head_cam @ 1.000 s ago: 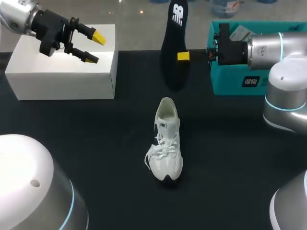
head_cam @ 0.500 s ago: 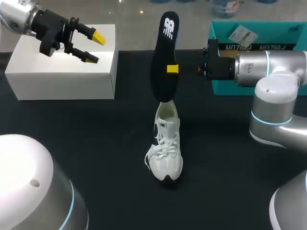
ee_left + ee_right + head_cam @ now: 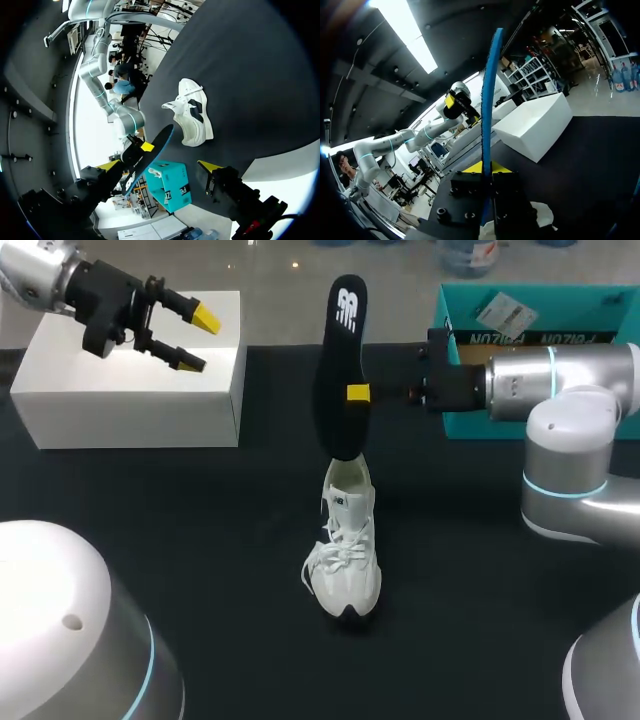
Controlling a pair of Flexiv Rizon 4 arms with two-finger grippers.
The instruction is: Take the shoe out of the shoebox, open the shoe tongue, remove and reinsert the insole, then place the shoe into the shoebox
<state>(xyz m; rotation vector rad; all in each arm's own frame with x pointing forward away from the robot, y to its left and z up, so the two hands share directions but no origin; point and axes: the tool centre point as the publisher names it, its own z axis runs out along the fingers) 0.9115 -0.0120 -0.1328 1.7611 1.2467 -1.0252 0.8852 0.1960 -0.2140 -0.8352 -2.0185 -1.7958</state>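
A white lace-up shoe (image 3: 345, 540) stands on the black table mat, toe toward the front edge. My right gripper (image 3: 358, 393) is shut on a black insole (image 3: 340, 360) and holds it upright. The insole's lower end sits just above the shoe's heel opening. In the right wrist view the insole (image 3: 489, 100) shows edge-on between the fingers of the right gripper (image 3: 485, 169), with the shoe (image 3: 541, 216) below. My left gripper (image 3: 190, 338) hangs open over the white box (image 3: 130, 390), holding nothing. The left wrist view shows the shoe (image 3: 192, 117) and insole (image 3: 147, 157) far ahead of the left gripper (image 3: 159, 167).
A teal shoebox (image 3: 470, 410) stands open at the back right, behind my right arm, with a paper tag inside. The white box occupies the back left. My arms' bases fill the front corners.
My right arm has carried the insole left and down, from beside the teal shoebox to just above the shoe's heel. The left arm and the shoe have not moved.
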